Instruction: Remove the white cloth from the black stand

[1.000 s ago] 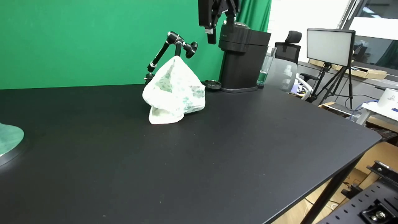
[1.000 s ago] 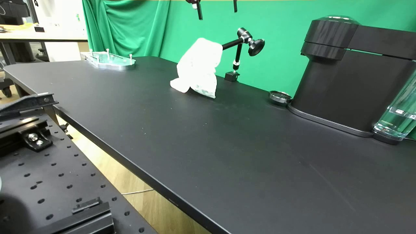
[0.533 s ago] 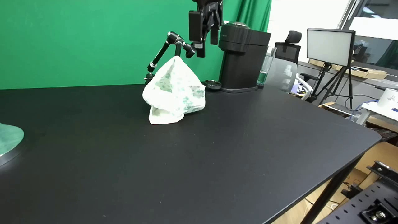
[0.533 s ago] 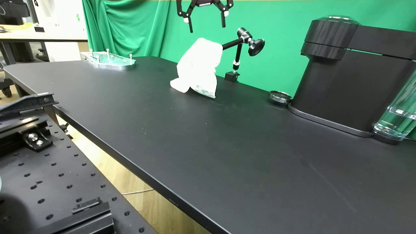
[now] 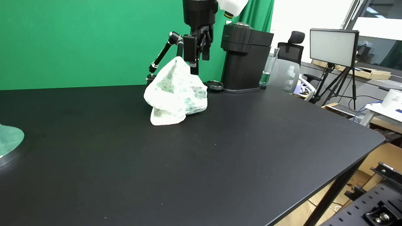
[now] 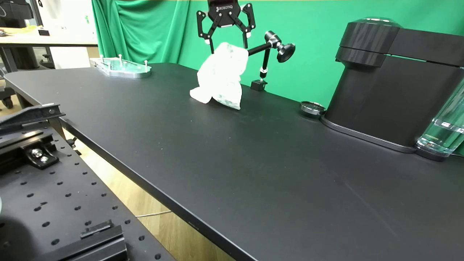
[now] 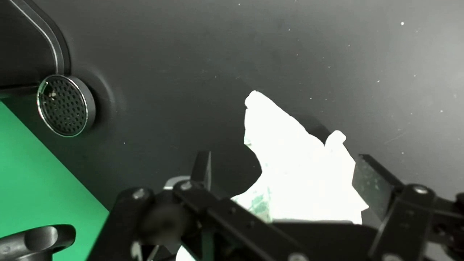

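Observation:
The white cloth with faint green marks hangs in folds over the end of the black stand, its lower folds near the table, in both exterior views (image 5: 176, 97) (image 6: 222, 74). The black stand (image 6: 265, 59) is a jointed arm with a knob, also visible in an exterior view (image 5: 163, 55); its end is hidden under the cloth. My gripper (image 6: 229, 48) is open and points down at the cloth's top, also visible in an exterior view (image 5: 200, 64). In the wrist view the cloth (image 7: 301, 174) lies between the spread fingers of the gripper (image 7: 284, 157), not pinched.
A black coffee machine (image 6: 388, 98) with a water tank (image 6: 442, 127) stands along the green backdrop. A round metal drip tray (image 7: 65, 105) sits at its foot. A clear plate with posts (image 6: 123, 69) lies at the table's far end. The stand's clamp base (image 6: 258, 85) is close by.
My open gripper has come down from above and moved over to the cloth's top. The cloth and the stand have not moved.

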{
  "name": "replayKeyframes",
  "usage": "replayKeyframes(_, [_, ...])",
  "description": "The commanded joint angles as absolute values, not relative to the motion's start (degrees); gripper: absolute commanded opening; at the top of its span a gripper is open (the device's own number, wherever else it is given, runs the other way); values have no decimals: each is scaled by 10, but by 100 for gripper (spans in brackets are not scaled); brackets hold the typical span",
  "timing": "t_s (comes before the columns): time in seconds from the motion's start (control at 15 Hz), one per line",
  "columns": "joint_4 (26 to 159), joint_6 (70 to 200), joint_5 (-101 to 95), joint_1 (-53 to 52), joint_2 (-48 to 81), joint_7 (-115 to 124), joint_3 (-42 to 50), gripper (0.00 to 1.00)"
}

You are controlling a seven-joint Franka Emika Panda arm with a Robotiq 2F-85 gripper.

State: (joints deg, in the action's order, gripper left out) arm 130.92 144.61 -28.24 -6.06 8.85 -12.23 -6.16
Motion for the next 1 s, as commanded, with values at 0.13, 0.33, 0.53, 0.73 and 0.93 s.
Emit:
replayKeyframes(0.13, [1279, 1467, -298, -71, 121, -91, -49, 75])
replayKeyframes(0.33, [1273, 1480, -296, -73, 132, -88, -45, 60])
replayKeyframes(0.53, [1268, 1485, -291, -75, 142, -86, -43, 38])
replayKeyframes(0.73, [1265, 1491, -288, -78, 150, -87, -42, 18])
replayKeyframes(0.93, [1266, 1489, -276, -79, 150, -97, -47, 0])
